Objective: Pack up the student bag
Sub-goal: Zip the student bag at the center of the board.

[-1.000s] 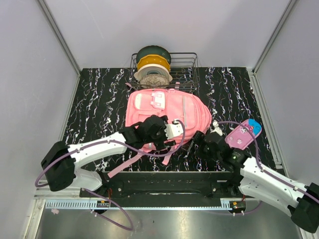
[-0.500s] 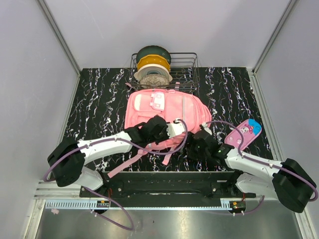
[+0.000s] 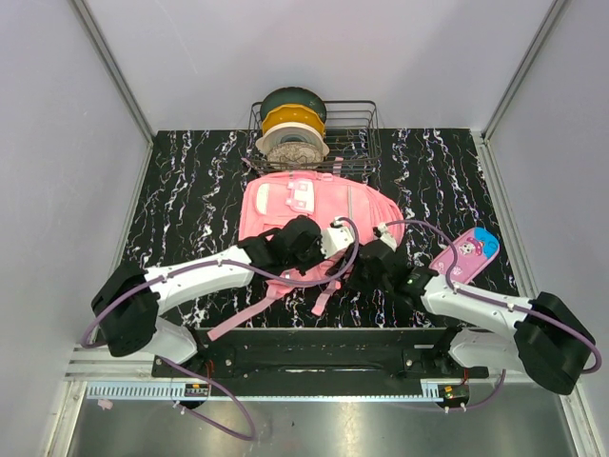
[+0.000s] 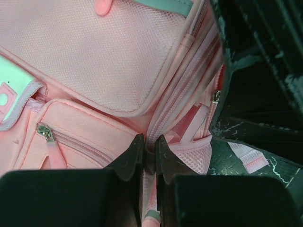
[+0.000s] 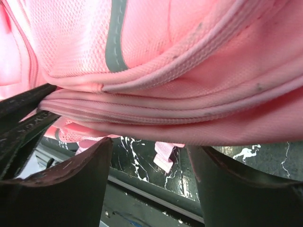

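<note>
The student bag [image 3: 314,202] is a big pink backpack lying flat mid-table, its straps trailing toward the near edge. My left gripper [image 4: 149,145] is shut on a fold of pink fabric beside the main zip seam of the student bag [image 4: 94,61], at its near side. A zip pull [image 4: 216,96] hangs just right of the pinch. My right gripper [image 5: 150,156] stands open, low at the right near edge of the student bag [image 5: 165,61]. The bag's rim bulges just above the fingertips, and nothing lies between the fingers.
A small pink pencil case [image 3: 464,253] with a blue end lies right of the bag. A wire dish rack holding plates and bowls stands behind the bag. A loose strap end [image 5: 166,161] hangs below the bag's rim. The black base rail [image 3: 314,343] borders the near edge.
My left gripper has closed on the bag's fabric by the zip seam. The right arm has moved slightly left at the bag's edge, its jaws narrowing slightly.
</note>
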